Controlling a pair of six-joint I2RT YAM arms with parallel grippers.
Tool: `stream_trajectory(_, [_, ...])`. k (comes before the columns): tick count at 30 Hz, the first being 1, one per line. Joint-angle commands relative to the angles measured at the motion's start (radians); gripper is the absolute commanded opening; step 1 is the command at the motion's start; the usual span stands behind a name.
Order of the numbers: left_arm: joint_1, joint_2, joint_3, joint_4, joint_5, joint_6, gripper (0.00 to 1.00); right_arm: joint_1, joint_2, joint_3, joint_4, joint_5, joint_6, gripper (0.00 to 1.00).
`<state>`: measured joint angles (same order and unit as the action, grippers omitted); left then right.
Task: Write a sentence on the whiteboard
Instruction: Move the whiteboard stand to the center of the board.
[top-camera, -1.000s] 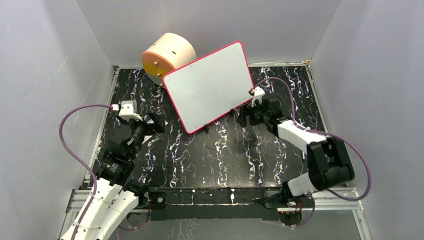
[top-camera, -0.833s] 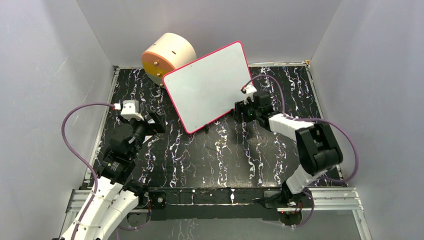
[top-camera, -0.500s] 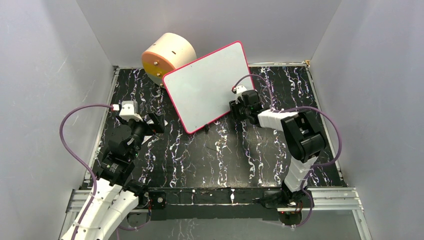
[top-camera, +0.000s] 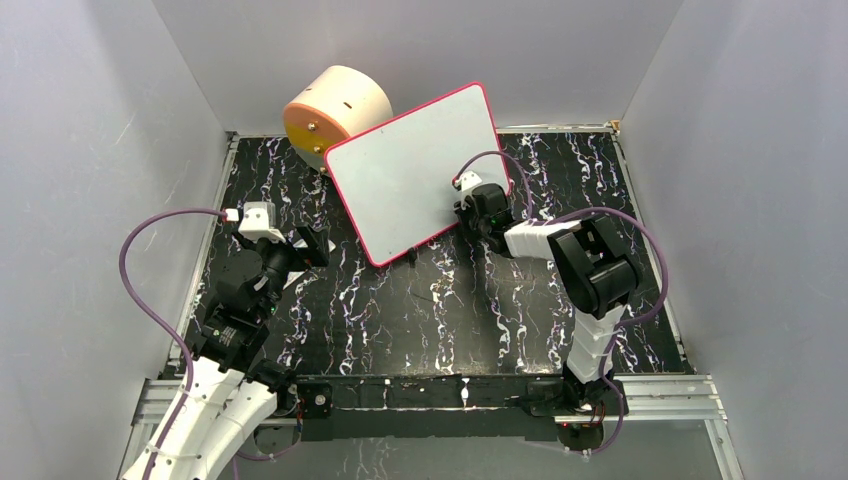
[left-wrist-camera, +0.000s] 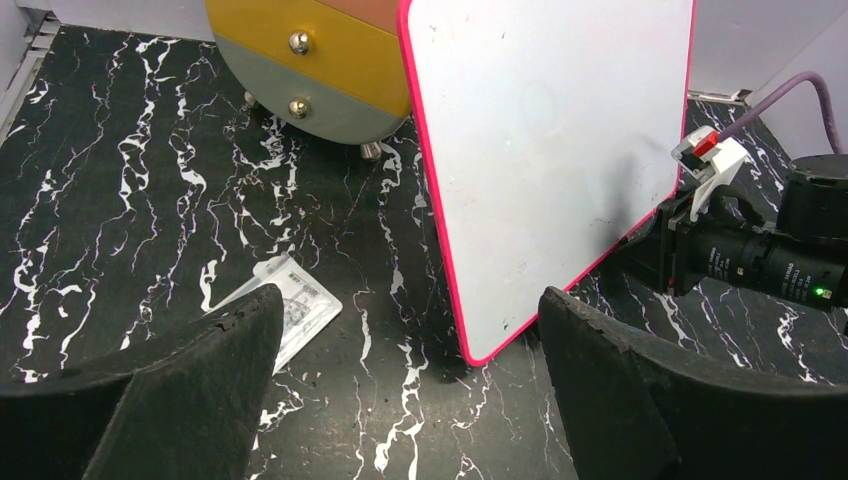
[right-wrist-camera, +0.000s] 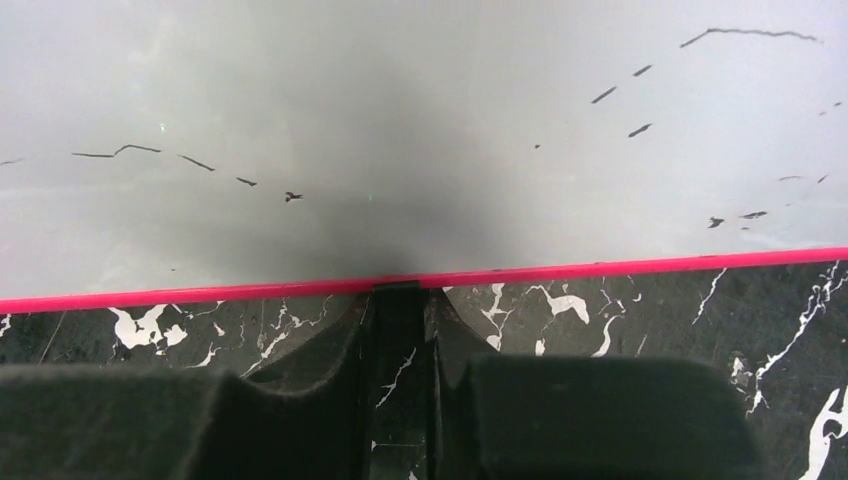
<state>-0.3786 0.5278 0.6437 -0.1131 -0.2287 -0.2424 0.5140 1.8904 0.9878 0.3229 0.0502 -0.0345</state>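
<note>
The whiteboard (top-camera: 415, 170) stands tilted on small black feet at the back of the table, white with a pink-red border. No sentence is in view on it; the right wrist view shows only faint dark specks on the whiteboard (right-wrist-camera: 400, 120). My right gripper (top-camera: 468, 212) is at the board's lower right edge. Its jaws are drawn almost together, gripping a black foot (right-wrist-camera: 400, 290) under the pink edge. My left gripper (left-wrist-camera: 410, 330) is wide open and empty, just left of the whiteboard (left-wrist-camera: 550, 150).
A cream and orange drum (top-camera: 335, 115) lies on its side behind the board's left corner. A small white printed card (left-wrist-camera: 285, 310) lies flat on the black marble table (top-camera: 430, 310) near my left gripper. Grey walls close in three sides.
My right arm has swung left and in toward the board's lower right edge while its jaws came together from wide open. The left arm and the board have stayed put.
</note>
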Motion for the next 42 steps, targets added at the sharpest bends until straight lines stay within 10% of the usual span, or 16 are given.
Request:
stream_trajectory(1, [0.006, 0.003, 0.007, 0.021, -0.01, 0.012, 0.95, 0.014, 0.013, 0.018, 0.071, 0.028, -0.027, 0.18])
stream_trajectory(7, [0.006, 0.001, 0.008, 0.02, 0.006, 0.015, 0.95, 0.043, -0.053, -0.072, 0.075, 0.042, -0.009, 0.0])
stream_trajectory(42, [0.006, -0.03, 0.005, 0.013, -0.036, 0.009, 0.95, 0.245, -0.48, -0.527, -0.025, 0.189, 0.151, 0.05])
